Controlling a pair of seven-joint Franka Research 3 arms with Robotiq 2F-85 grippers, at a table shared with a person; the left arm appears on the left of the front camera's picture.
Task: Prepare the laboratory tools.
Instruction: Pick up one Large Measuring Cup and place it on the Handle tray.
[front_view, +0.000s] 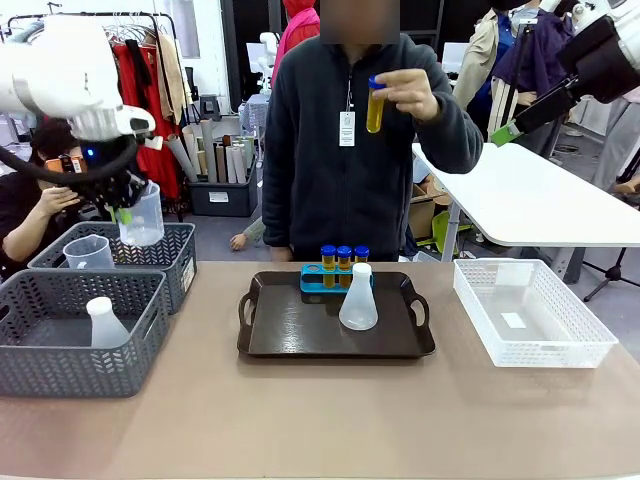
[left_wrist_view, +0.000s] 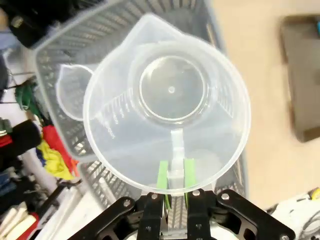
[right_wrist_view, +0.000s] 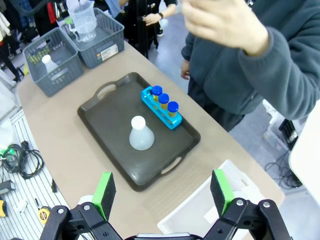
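Front view: left of the tray (front_view: 300, 345), above the far grey basket (front_view: 180, 252), the left gripper (front_view: 124, 212) pinches one measuring jug (front_view: 143, 218), mouth up and long axis upright. A second jug (front_view: 88, 251) stands in that basket. The near grey basket (front_view: 60, 370) holds one flask (front_view: 105, 322), neck up. On the tray stand a second flask (front_view: 358, 297), neck up, and three tubes (front_view: 343, 262), upright in a blue rack (front_view: 312, 284). Above the tray a person's hand (front_view: 405, 92) holds a fourth tube (front_view: 375, 106) upright, cap on top. A white mesh basket (front_view: 575, 345) lies right of the tray.

Left wrist view: the held jug's mouth faces the camera. Its handle is clamped between the green pads, over the basket with the second jug.

Right wrist view: the right gripper (right_wrist_view: 162, 192) hangs high to the right of the tray, its fingers spread wide with nothing between them.
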